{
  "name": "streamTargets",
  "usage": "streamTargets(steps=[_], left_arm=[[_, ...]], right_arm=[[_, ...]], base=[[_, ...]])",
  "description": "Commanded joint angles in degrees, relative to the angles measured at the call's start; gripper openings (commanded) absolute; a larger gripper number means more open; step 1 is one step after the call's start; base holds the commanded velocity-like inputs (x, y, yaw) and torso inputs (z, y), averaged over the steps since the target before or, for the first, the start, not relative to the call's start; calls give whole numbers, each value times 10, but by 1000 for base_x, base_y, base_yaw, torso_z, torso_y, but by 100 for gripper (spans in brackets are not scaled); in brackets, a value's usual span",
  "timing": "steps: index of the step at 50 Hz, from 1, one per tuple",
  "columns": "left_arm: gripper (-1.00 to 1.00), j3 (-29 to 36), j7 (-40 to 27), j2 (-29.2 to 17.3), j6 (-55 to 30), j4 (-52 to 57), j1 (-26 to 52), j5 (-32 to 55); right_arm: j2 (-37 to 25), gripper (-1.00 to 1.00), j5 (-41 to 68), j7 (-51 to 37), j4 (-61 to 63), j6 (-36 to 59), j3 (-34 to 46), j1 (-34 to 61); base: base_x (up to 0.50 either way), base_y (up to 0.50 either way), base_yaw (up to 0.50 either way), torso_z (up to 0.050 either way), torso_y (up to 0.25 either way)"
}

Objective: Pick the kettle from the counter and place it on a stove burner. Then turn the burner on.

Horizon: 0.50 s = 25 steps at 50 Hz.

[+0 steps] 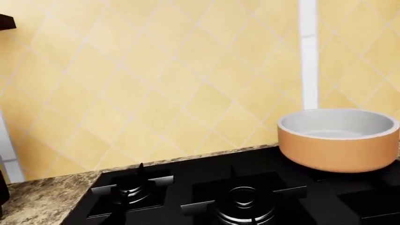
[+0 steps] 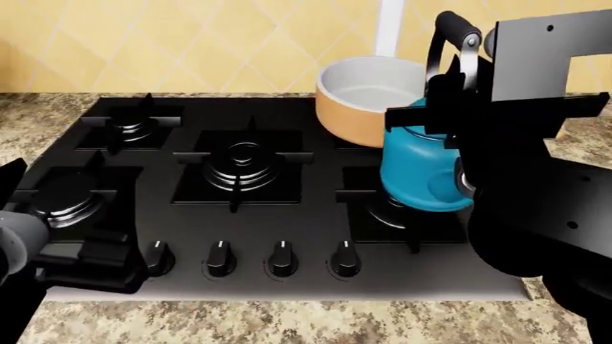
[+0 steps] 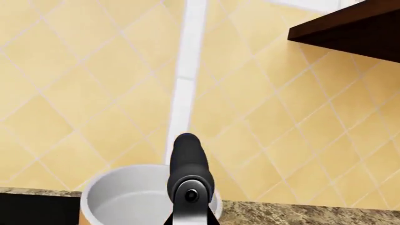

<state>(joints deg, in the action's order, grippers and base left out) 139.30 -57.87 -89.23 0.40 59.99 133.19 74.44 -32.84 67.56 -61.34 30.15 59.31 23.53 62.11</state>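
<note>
- Gripping one teal kettle (image 2: 421, 172): right gripper (image 2: 457, 97), fingers closed on its handle.
- Left gripper (image 2: 96, 261): finger state cannot be told.
- One tan saucepan (image 2: 368, 100).
- Four knobs (image 2: 251, 258).

Granite bench with a black hob set into it

The speckled beige-and-brown bench (image 2: 287, 319) carries a black gas hob (image 2: 316, 215) sunk in its middle. On the hob, a tan saucepan (image 2: 359, 100) sits at about one o'clock, burners lie under black grates, and four knobs (image 2: 251, 258) line the six o'clock edge.
</note>
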Motion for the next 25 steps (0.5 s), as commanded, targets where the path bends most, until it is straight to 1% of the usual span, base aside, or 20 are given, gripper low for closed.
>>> streamTargets(steps=[1,4,20,25], left_arm=[[100,-1,1,-6,6,0,-17,-13],[100,3,-1,-6,13,0,-26,-23],[100,-13,-1,-7,12,0,-36,-17],[100,-16,-1,-7,13,0,-41,-19]], right_arm=[[30,-100,-68,31,-27,-28,30,13],[33,-100,-74,35,-28,-30,38,9],[36,-100,-116,65,-71,-68,54,-6],[40,-100,-134,80,-80,-82,70,-14]], base=[[0,0,0,0,0],[0,0,0,0,0],[0,0,0,1,1],[0,0,0,0,0]])
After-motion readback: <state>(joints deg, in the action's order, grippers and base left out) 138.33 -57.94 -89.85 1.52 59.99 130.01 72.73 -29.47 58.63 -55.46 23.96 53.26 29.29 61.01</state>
